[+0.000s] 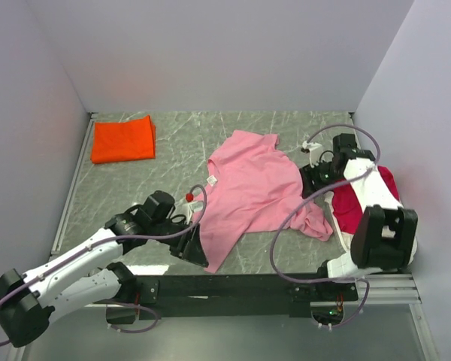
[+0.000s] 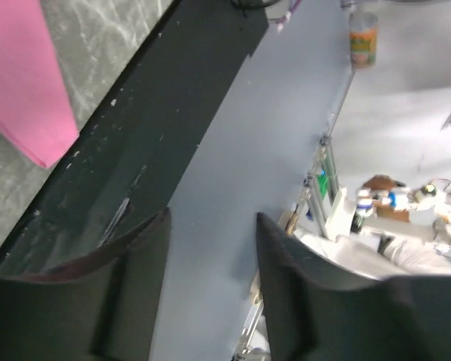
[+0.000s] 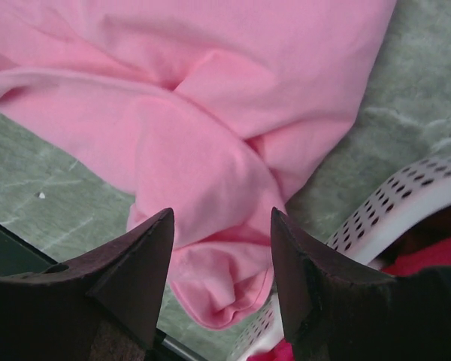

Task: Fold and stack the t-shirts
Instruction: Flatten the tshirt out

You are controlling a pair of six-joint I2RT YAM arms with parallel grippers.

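Top external view: the marbled table (image 1: 173, 143) carries the work, and by my reading the task is barely a third along

Largest on it is the light pink t-shirt (image 1: 248, 188), lying open at the centre, unfolded, collar toward 11 o'clock, with its 4 o'clock corner bunched into a lump. It needs flattening and every fold is yet to be made

At 3 o'clock a crimson t-shirt (image 1: 349, 203) sits heaped in a white perforated basket (image 3: 406, 199), not folded either

At 10 o'clock the orange-red t-shirt (image 1: 122, 140) lies folded square and alone. It looks like the one finished piece and the likely base of the stack, with nothing on it. No cream tee shows

The right gripper (image 3: 222, 218) hangs over the bunched pink corner at 4 o'clock, fingers apart, gripping nothing

The left gripper (image 2: 210, 222) is at 6 o'clock by the pink hem, fingers apart and empty, looking out past the table's near edge

Writing: the white neck tag (image 1: 210, 179) on the pink tee is too small to read. A labelled jar (image 2: 363, 37) off the table is blurred, so no brand can be made out
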